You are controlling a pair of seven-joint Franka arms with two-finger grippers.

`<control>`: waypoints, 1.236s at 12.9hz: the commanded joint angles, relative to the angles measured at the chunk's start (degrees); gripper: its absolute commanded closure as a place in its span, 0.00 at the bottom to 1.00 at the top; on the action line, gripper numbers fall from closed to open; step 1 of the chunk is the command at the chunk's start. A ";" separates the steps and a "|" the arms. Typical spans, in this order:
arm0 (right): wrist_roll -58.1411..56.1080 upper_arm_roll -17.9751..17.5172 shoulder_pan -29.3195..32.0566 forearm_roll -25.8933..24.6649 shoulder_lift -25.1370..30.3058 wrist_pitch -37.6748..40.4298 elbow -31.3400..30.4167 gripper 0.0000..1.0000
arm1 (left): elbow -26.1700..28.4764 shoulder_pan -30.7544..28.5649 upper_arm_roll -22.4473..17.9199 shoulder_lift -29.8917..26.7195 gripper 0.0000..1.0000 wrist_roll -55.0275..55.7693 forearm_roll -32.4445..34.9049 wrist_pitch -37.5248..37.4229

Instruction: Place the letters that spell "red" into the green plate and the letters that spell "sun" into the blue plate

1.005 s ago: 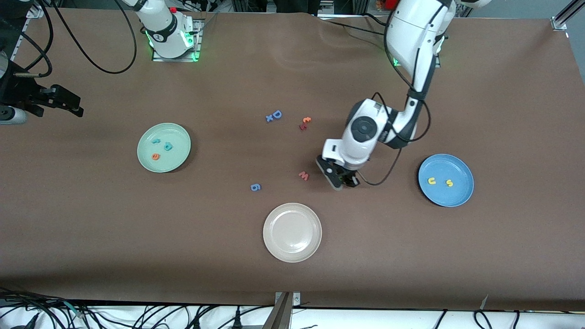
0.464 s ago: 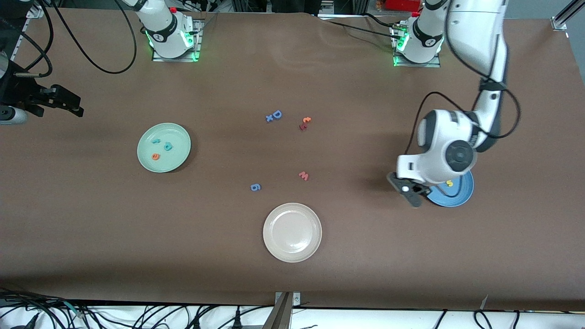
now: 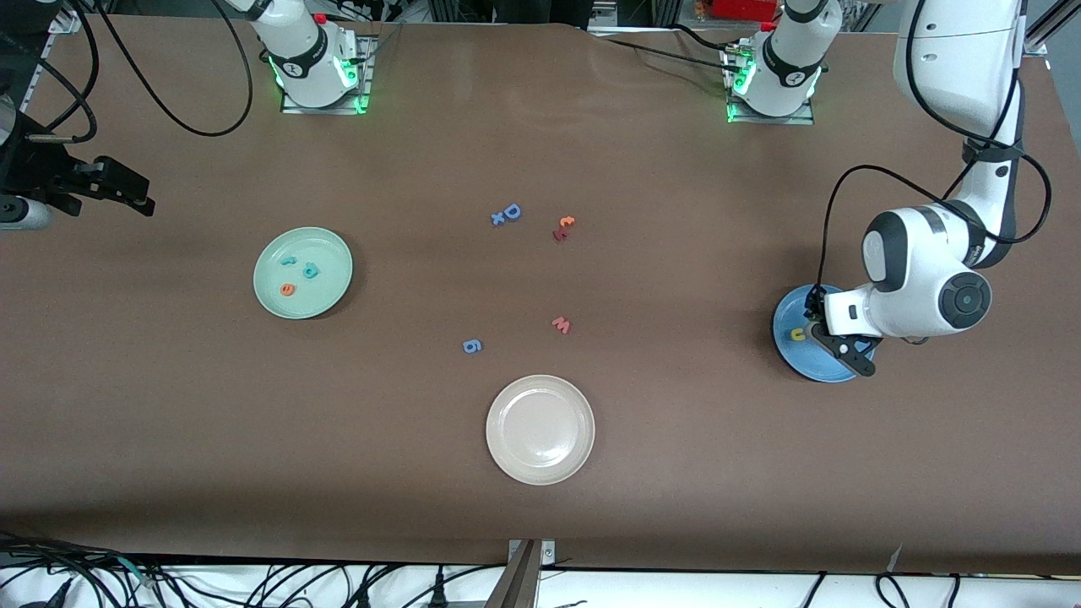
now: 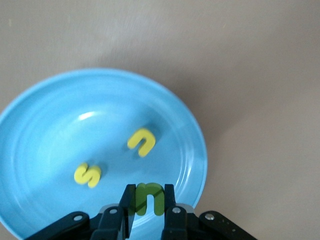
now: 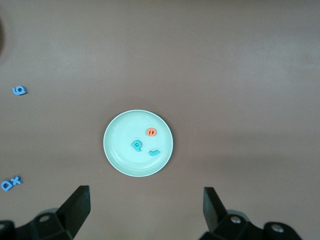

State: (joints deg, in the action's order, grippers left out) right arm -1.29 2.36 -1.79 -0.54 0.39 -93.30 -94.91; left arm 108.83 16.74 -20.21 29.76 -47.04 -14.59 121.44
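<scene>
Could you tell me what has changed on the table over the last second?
The left tool carried the olive-green letter from beside the pink w toward the left arm's end and now holds it, shut, over the blue plate. The yellow s and the other yellow letter stayed in that plate. The green plate, its three letters, the loose letters and the waiting open right tool are unchanged.

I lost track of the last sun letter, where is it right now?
The olive-green letter is pinched in the left tool, held over the blue plate, which already has two yellow letters on it.
</scene>
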 commanded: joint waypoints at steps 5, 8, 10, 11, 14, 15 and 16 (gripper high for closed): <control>-0.03 -0.78 0.65 -0.69 0.05 0.57 0.51 0.00 | -0.10 -1.00 0.35 -1.63 0.00 2.56 0.62 5.63; -0.03 -0.78 0.65 -0.69 0.05 0.57 0.51 0.00 | -1.69 -1.01 0.61 -6.97 0.00 2.74 1.14 5.22; -0.21 -0.78 0.65 -0.69 0.05 0.57 0.51 0.00 | -1.69 -1.09 0.79 -11.28 0.00 8.07 1.23 2.41; -0.12 -0.78 0.65 -0.69 0.23 0.57 0.51 0.00 | -1.69 -1.18 0.96 -13.74 0.00 12.98 1.23 -0.04; -0.03 -0.78 0.65 -0.69 0.23 1.10 0.51 0.00 | -2.30 -1.18 2.37 -20.60 0.00 25.21 2.89 -9.17; -0.03 -0.78 0.65 -0.69 0.14 1.10 0.51 0.00 | -3.95 -0.75 2.55 -22.19 0.00 29.16 4.90 -13.12; -0.03 -0.78 0.65 -0.69 0.14 1.10 0.51 0.00 | -6.49 -0.57 2.72 -22.20 0.00 32.16 5.10 -17.60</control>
State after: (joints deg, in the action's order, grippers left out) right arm -1.28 2.26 -1.79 -0.54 0.39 -93.01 -94.90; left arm 104.96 16.14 -18.23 9.29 -20.52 -11.71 109.76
